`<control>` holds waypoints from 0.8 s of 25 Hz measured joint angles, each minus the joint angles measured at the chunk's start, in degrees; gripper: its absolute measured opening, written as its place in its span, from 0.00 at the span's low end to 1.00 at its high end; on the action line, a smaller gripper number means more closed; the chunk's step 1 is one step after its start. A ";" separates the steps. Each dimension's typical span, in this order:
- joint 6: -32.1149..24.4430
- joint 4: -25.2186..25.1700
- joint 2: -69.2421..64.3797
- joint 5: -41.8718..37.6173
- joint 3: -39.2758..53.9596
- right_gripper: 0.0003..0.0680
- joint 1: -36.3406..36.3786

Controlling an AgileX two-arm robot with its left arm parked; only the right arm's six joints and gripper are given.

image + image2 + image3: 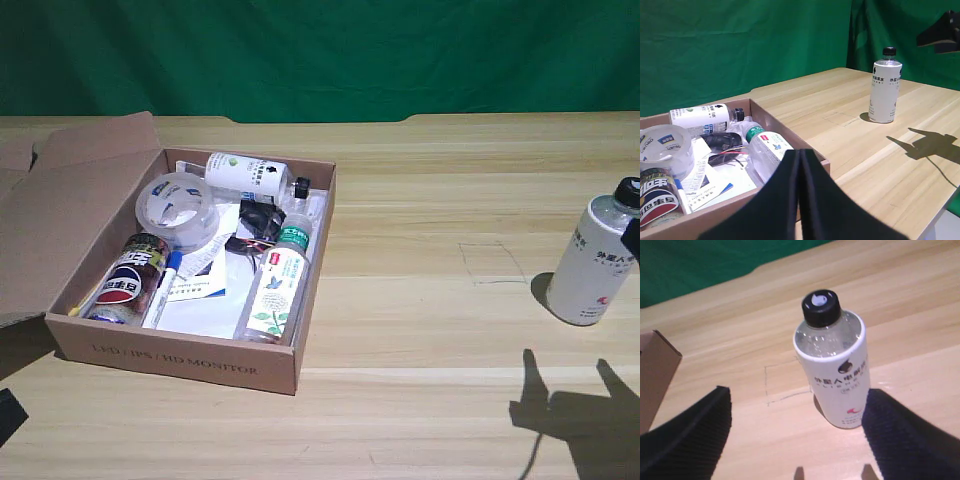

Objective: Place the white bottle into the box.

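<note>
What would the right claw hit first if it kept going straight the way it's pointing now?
Most likely the white bottle, standing upright on the table between the open right claw's fingers, though depth is hard to judge.

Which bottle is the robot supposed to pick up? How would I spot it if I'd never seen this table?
Find the long wooden table with the brown cardboard box on it. Now look away from the box to the exterior view's right, where one bottle stands alone and upright: the white bottle. It is fat, with a black cap, unlike the smaller white bottle and the slim green-capped bottle lying in the box.
</note>
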 joint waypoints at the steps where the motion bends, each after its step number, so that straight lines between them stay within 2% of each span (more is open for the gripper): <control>1: -0.13 0.00 1.28 0.47 0.00 0.93 0.00; 7: -4.65 0.22 10.42 5.77 0.04 0.91 0.00; 15: -5.26 0.27 19.22 7.11 -0.13 0.91 0.00; 20: -5.25 0.27 20.11 5.48 -2.64 0.91 0.00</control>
